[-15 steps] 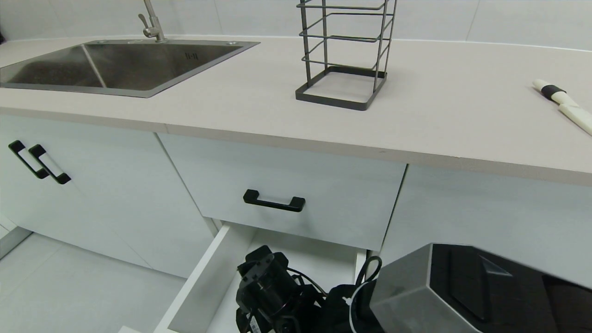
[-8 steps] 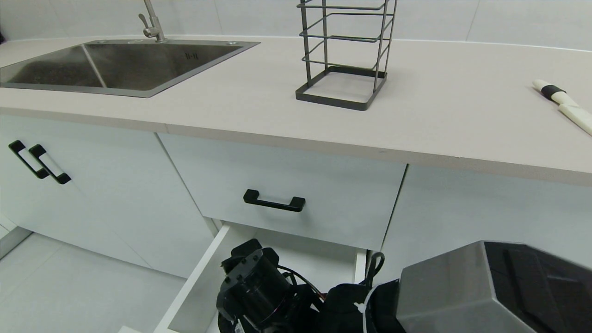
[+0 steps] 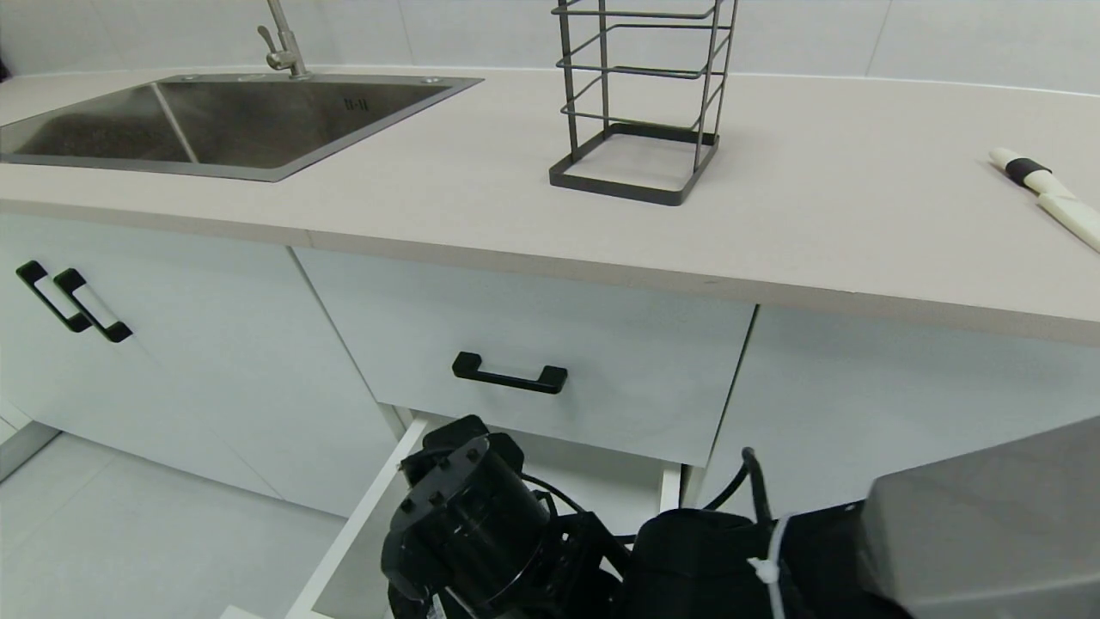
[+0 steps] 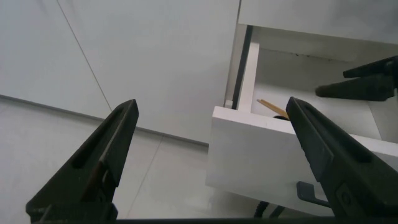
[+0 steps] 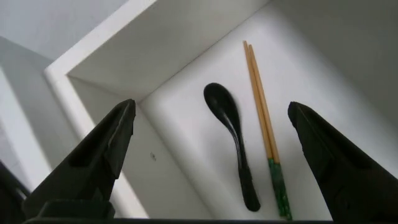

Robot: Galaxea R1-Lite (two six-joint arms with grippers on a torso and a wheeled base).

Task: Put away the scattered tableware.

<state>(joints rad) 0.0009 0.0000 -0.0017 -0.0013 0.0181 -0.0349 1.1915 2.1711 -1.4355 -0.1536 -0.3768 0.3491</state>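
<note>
Chopsticks mostly behind the drawer front

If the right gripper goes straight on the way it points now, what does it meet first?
Most likely the black spoon on the drawer floor, roughly centred between the open fingers of the right gripper; the chopsticks lie just beside it. Depth is unclear.

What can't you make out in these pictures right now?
- Head view: the right arm hides what lies in the open drawer.
- Head view: the white utensil on the counter is cut off by the picture's edge, so what kind it is stays unclear.
- Head view: the wire rack's top is cut off by the upper edge.
- Left wrist view: the drawer front hides all but a tip of the chopsticks.
</note>
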